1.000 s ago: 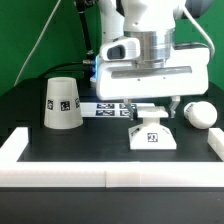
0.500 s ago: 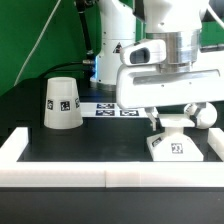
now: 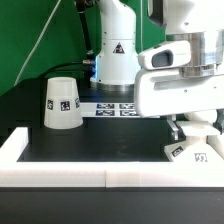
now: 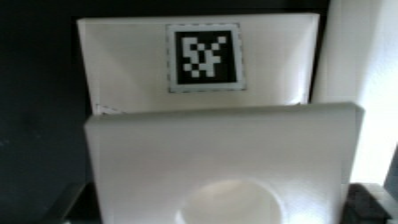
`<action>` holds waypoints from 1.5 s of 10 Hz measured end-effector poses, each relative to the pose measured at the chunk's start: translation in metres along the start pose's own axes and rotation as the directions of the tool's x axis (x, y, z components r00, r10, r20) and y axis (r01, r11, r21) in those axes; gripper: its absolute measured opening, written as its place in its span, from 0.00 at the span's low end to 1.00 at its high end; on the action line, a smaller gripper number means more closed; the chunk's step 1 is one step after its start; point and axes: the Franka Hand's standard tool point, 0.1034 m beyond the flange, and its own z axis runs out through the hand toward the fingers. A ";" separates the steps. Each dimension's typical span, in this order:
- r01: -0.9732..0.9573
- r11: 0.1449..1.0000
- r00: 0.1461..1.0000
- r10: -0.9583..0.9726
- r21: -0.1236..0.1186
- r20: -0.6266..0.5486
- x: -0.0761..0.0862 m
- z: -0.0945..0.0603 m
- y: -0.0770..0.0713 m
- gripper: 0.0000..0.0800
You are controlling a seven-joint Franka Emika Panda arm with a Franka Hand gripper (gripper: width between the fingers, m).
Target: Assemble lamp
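Gripper (image 3: 196, 130) is down at the exterior view's right, pinching the base (image 3: 198, 153) by its raised block, one finger on each side. Base is in the right front corner, just beside the white rail (image 3: 60, 170); can't tell if it's resting on the black table (image 3: 100, 142) or just off it. Shade (image 3: 62, 103) stands wide end down, well apart on the left, with the marker board (image 3: 112, 108) between them and further back.

Wrist view: base (image 4: 199, 140) fills the frame, tag (image 4: 205, 58) on the sloped face, round socket (image 4: 240, 200) in the raised block. Fingers not distinguishable there.
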 end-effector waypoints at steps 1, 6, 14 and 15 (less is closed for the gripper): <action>-0.001 1.000 1.000 0.001 0.000 -0.002 0.002 0.000 0.000 0.67; 0.000 1.000 1.000 0.000 0.000 0.000 0.002 0.000 0.000 0.86; -0.084 0.996 0.996 0.084 -0.021 0.032 -0.090 -0.032 -0.031 0.87; -0.068 0.997 0.997 0.069 -0.020 0.033 -0.105 -0.029 -0.043 0.87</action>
